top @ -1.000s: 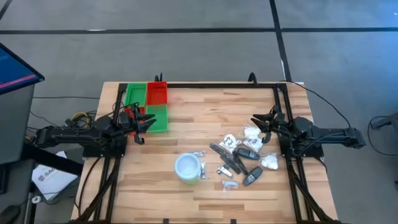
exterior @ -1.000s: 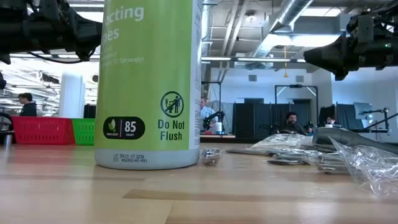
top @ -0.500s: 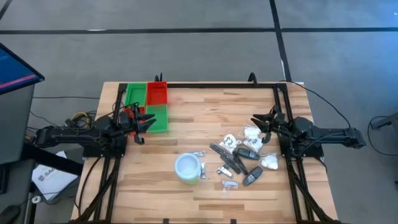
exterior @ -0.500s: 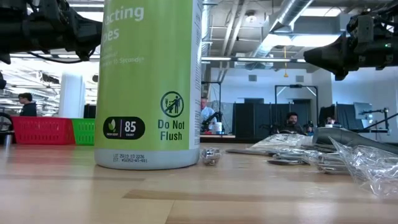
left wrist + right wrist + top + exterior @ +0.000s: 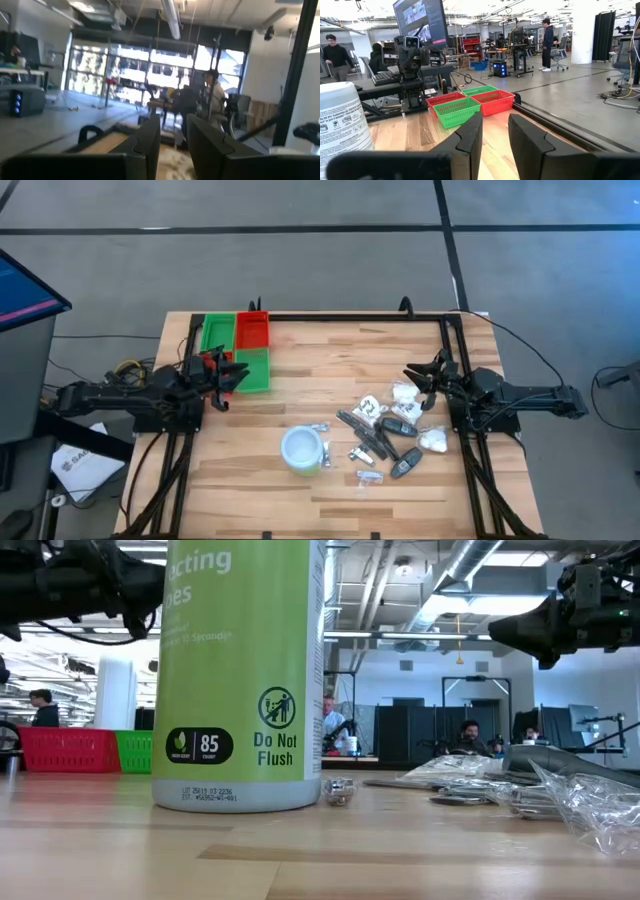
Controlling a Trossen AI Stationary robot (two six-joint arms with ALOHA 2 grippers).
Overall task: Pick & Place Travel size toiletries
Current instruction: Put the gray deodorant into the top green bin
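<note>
The travel size toiletries (image 5: 385,435) lie loosely heaped on the table's right half: dark sticks (image 5: 362,432), dark ovals (image 5: 405,465), white lumpy packets (image 5: 405,393) and clear sachets (image 5: 370,476). In the low view the toiletries (image 5: 520,790) show as a flat heap on the wood. My right gripper (image 5: 415,377) (image 5: 495,137) hovers open above the heap's far right side. My left gripper (image 5: 232,372) (image 5: 173,145) is open in the air at the near edge of the red and green tray (image 5: 240,340).
A round white tub with a green side (image 5: 302,450) (image 5: 238,670) stands upright on the near middle of the table, left of the heap. The tray (image 5: 470,102) sits at the far left corner. A black frame rail (image 5: 350,317) runs along the table's far edge. People are in the room behind.
My left gripper has moved only slightly, and its arm has shifted in the low view. The right arm and the toiletries have kept still.
</note>
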